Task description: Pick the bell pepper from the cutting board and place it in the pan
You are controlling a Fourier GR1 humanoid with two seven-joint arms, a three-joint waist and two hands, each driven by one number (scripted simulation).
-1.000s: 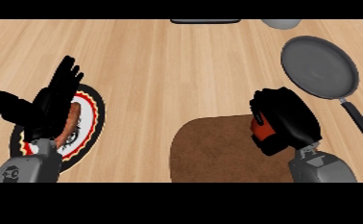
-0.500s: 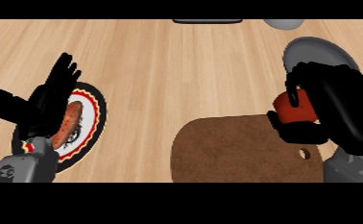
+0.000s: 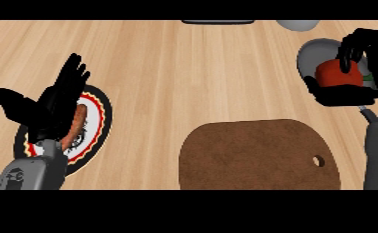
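Observation:
A red bell pepper (image 3: pixel 337 74) is held over the grey pan (image 3: pixel 316 56) at the right edge of the head view, with my right hand (image 3: pixel 353 47) curled round it from above and the right. Much of the pan is hidden behind the hand and the pepper. The brown cutting board (image 3: pixel 255 149) lies at the lower middle with nothing on it; a small hole shows near its right side. My left hand (image 3: pixel 57 102) rests open at the left, fingers up, over a plate.
A round plate (image 3: pixel 94 127) with a red, white and black rim lies under the left hand, with a brownish sausage-like item (image 3: pixel 76 122) on it. A grey bowl (image 3: pixel 298 24) and a dark flat object (image 3: pixel 218 22) sit along the far edge.
My right hand has carried the pepper from over the cutting board's right side up and away to above the pan. The left hand has stayed in place.

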